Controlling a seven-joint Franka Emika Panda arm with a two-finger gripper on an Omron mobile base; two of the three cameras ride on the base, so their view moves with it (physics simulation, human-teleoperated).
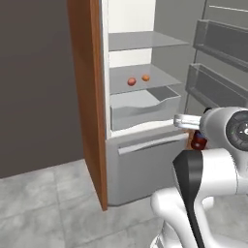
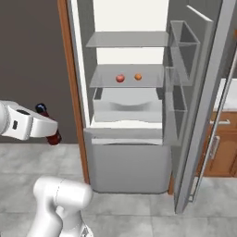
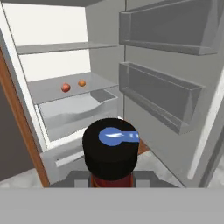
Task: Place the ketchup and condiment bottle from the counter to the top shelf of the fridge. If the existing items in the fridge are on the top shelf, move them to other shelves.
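Observation:
My gripper [image 2: 48, 128] is shut on the condiment bottle [image 2: 54, 137], a dark red-brown bottle whose black cap [image 3: 110, 148] fills the lower middle of the hand view. It hangs in front of the open fridge [image 1: 140, 162], at about drawer height and apart from it. In the left base view the condiment bottle [image 1: 198, 141] peeks out under the hand. The top shelf [image 2: 127, 40] is bare. The existing items, a pinkish-red fruit [image 2: 120, 78] and an orange fruit [image 2: 138, 77], lie side by side on the shelf below it. The ketchup is out of view.
A grey drawer [image 1: 143, 107] juts out under the fruit shelf. The open door with its racks [image 2: 181, 51] stands at the right. A brown wooden panel [image 1: 89, 97] flanks the fridge's left side. Brown cabinets under the counter [image 2: 230, 95] show behind the door.

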